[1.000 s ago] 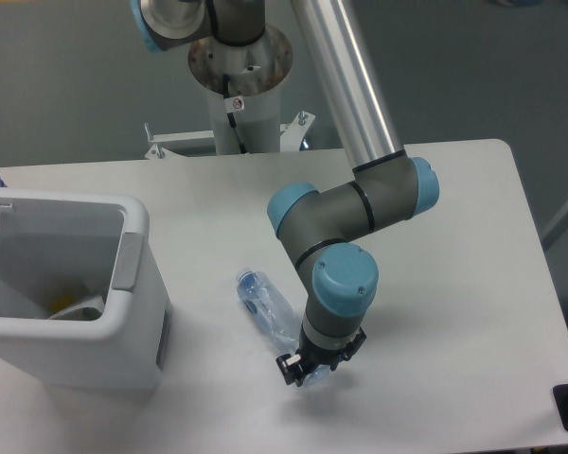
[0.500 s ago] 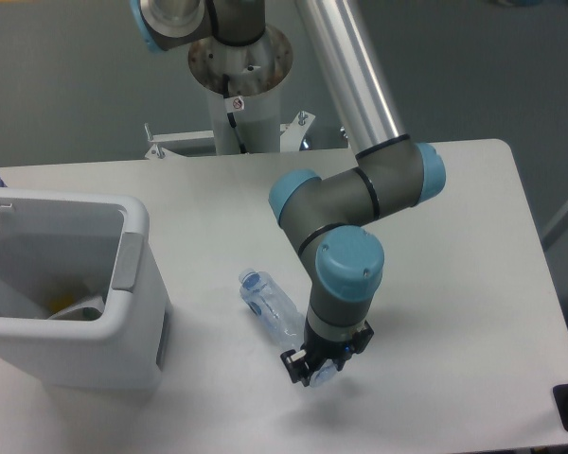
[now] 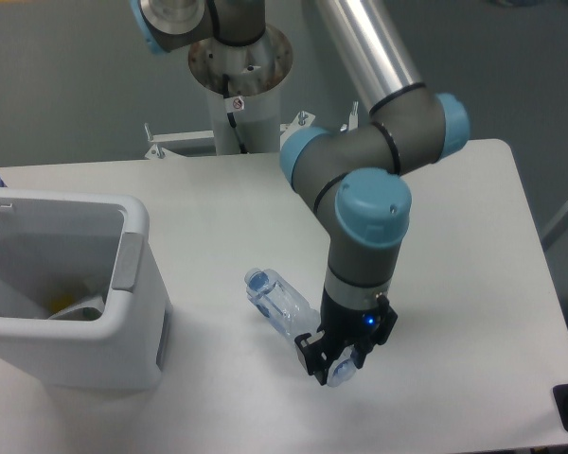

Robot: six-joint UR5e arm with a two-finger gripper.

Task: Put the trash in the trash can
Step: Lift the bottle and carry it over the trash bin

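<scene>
A white table [image 3: 473,284] fills most of the view, with a grey floor behind it and the arm's pedestal [image 3: 239,85] rising just past the far edge. Since the earlier frames, the arm has lifted: its blue-capped wrist joint [image 3: 371,208] sits higher and further right than a second ago, and the elbow joint has risen with it. The bottle has come up too; its capped end now points up and left and looks clear of the table, where before it lay nearly flat.

The arm reaches down from the upper middle, bends at the grey elbow and drops its last link almost straight down toward the near middle of the table. A small blue light glows on the wrist just above the gripper [image 3: 339,364].

The trash can [image 3: 137,284] stands at the left edge, unchanged, its grey tab facing the arm. Inside it, low in the well, lies something pale with a yellow patch; I cannot tell whether this is the wrapper.

The crushed bottle [image 3: 282,305] is tilted, well apart from the can, its blue cap [image 3: 257,281] at the upper left and its bottom end between the black fingers, which are pinched onto it.
</scene>
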